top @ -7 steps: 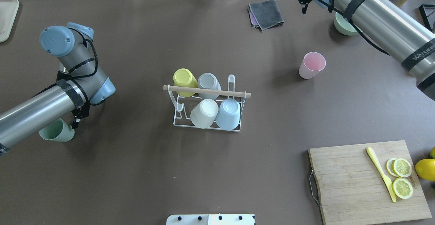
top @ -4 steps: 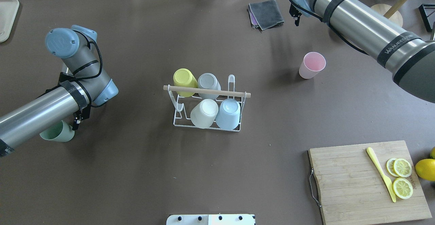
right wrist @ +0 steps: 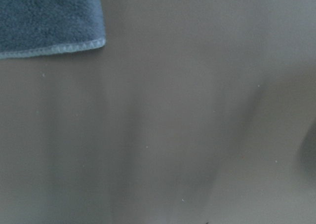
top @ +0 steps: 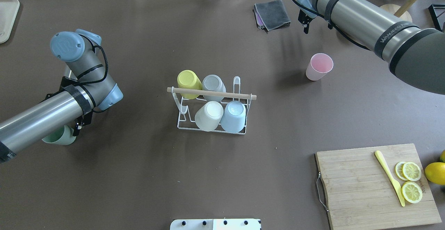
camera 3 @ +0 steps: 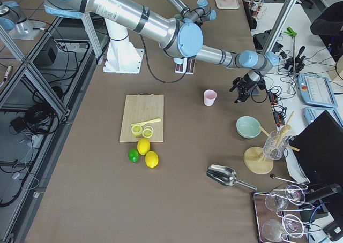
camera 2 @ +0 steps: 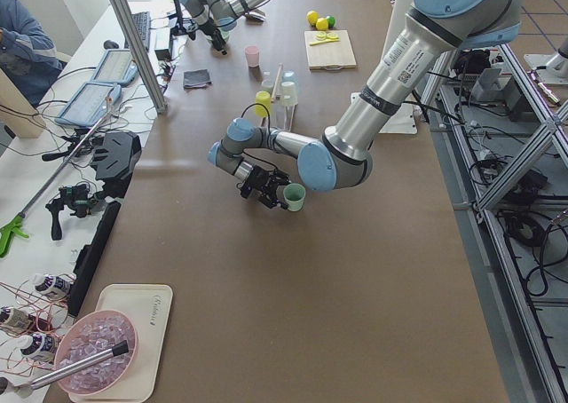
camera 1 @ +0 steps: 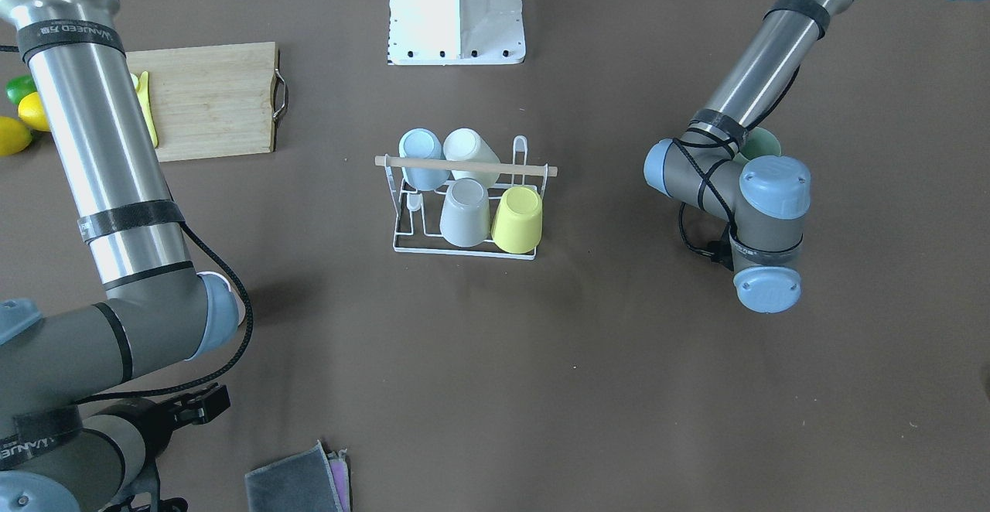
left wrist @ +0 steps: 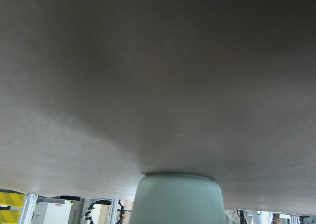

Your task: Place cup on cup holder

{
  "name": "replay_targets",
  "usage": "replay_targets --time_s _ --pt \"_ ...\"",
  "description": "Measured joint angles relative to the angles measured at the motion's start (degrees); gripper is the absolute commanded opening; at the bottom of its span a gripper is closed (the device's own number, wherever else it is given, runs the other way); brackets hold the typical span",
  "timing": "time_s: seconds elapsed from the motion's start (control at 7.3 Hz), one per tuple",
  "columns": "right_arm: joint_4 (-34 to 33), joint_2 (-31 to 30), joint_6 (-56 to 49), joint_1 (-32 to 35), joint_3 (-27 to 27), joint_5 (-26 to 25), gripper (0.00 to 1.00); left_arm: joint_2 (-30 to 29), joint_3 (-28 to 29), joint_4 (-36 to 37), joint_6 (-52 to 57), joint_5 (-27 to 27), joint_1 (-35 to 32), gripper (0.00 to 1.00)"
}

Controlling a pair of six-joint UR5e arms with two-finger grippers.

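Cup holder (top: 243, 96) at table (top: 139, 174) centre bearing four cups (top: 209, 115), lone cup (top: 319, 66) right and behind, cloth (top: 272, 14) farther back, cutting board (top: 358, 188) front right, another cup (top: 59, 138) far left.

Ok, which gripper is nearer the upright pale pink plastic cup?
Right. The right gripper hangs just beyond the pale pink cup, by the folded grey cloth; the left gripper is across the table, beside a mint-green cup.
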Motion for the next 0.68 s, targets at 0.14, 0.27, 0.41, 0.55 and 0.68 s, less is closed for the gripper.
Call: replay_targets --time_s 0.14,0.27,0.41,0.55,0.68 --pt "0.04 0.94 -0.32 -0.16 -2.49 1.09 1.00 -0.07 -0.09 0.40 0.07 0.03 0.00 0.98" --pt "0.06 1.53 -0.44 -0.55 -4.18 2.23 1.00 -0.11 -0.18 0.76 0.12 0.06 0.00 0.98" --pt "-0.01 1.79 -0.45 -1.03 -5.32 3.65 1.00 -0.17 -0.21 1.18 0.15 0.09 0.05 0.98" --pt "-0.23 1.99 -0.43 -1.29 -6.39 5.13 1.00 -0.18 -0.24 1.55 0.18 0.14 0.15 0.98" --pt "-0.41 2.22 -0.42 -1.48 -7.49 6.04 1.00 -0.18 -0.24 1.80 0.22 0.18 0.26 0.98"
